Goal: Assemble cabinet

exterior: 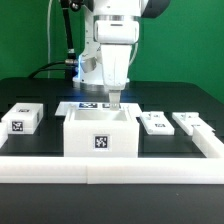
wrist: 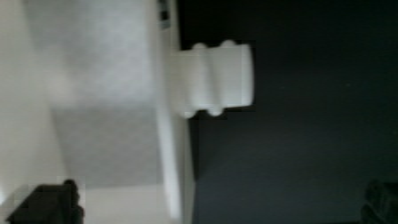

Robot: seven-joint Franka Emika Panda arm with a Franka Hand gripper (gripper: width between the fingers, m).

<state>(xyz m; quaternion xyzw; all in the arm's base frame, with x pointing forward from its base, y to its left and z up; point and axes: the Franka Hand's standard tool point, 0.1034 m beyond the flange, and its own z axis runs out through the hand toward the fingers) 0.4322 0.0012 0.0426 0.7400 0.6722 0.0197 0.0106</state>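
Note:
The cabinet body (exterior: 100, 132) is a white open box with a marker tag on its front, standing at the table's middle. My gripper (exterior: 114, 102) points straight down over the box's back wall. In the wrist view the gripper (wrist: 214, 206) is open and empty. One dark fingertip (wrist: 47, 204) shows over the white cabinet surface (wrist: 98, 110) and the other at the opposite edge over the dark table. A ribbed white knob (wrist: 217, 78) sticks out from the cabinet's edge. Small white tagged panels lie on the exterior view's left (exterior: 22, 118) and right (exterior: 153, 122), with one further right (exterior: 190, 122).
The marker board (exterior: 88, 107) lies flat behind the box. A long white rail (exterior: 110, 166) runs along the table's front, turning back at both ends. A black cable hangs behind the arm at the exterior view's left.

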